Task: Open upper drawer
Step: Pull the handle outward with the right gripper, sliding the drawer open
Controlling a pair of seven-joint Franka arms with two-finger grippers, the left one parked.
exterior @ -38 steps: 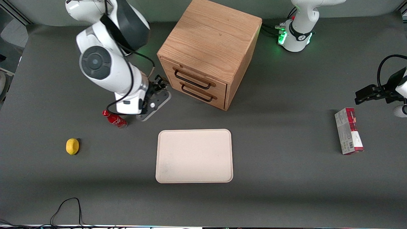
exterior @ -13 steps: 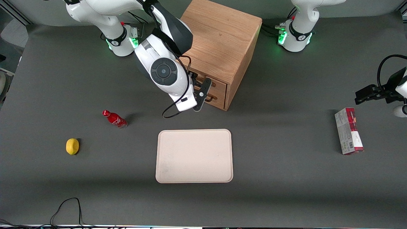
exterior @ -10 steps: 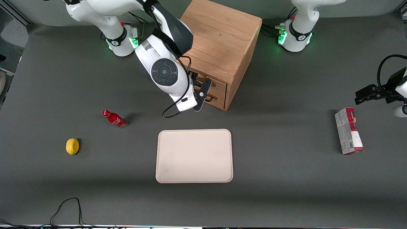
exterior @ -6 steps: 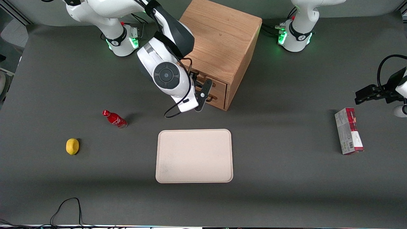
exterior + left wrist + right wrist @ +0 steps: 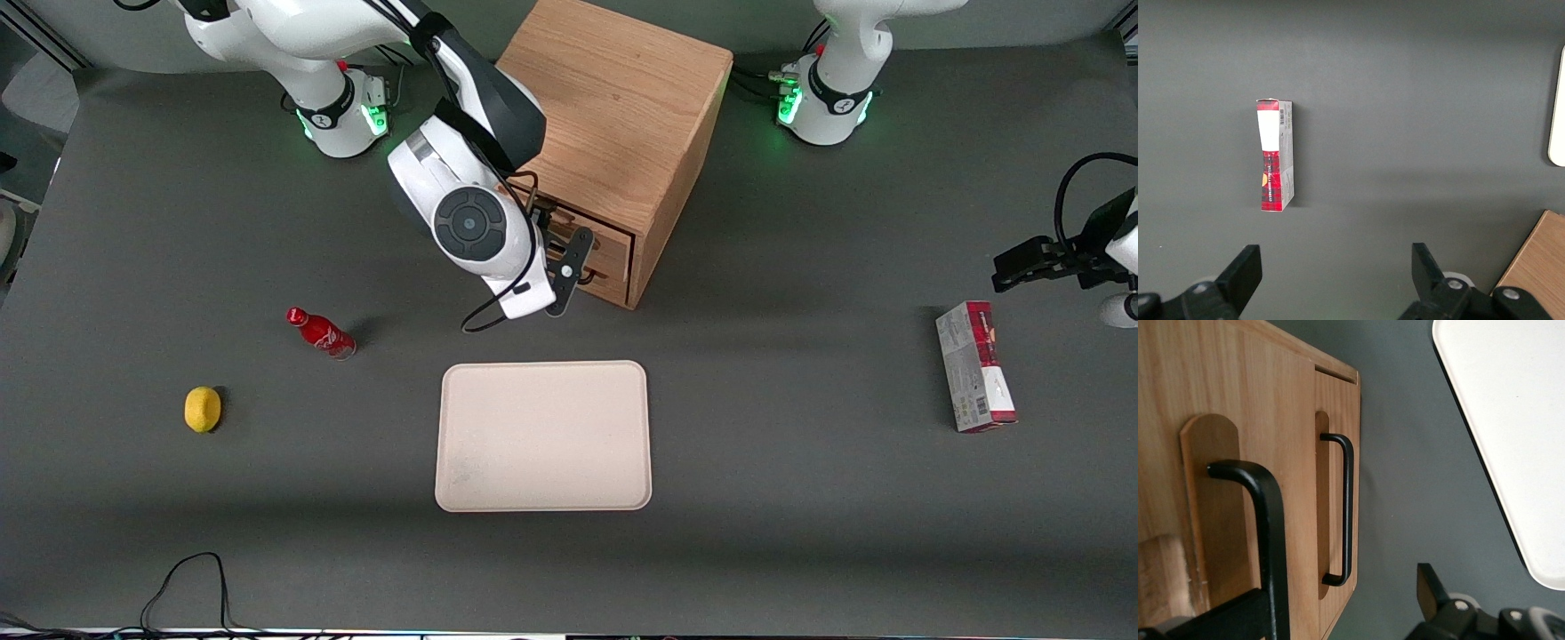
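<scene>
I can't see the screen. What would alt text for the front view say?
A white robot arm holds its gripper at the drawer fronts of a wooden cabinet, hiding the upper drawer. On the grey table: a beige tray, red bottle, lemon, carton.

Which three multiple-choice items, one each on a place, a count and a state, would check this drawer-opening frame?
1. Where is the pincer? A over the tray; B in front of the upper drawer, at its handle; C beside the lemon.
2. How many black handles does the cabinet have? A one; B two; C three.
3. The upper drawer is: A closed; B half out; C removed.
B: the handle runs between the open fingers. B: one per drawer. A: no drawer juts from the cabinet.
</scene>
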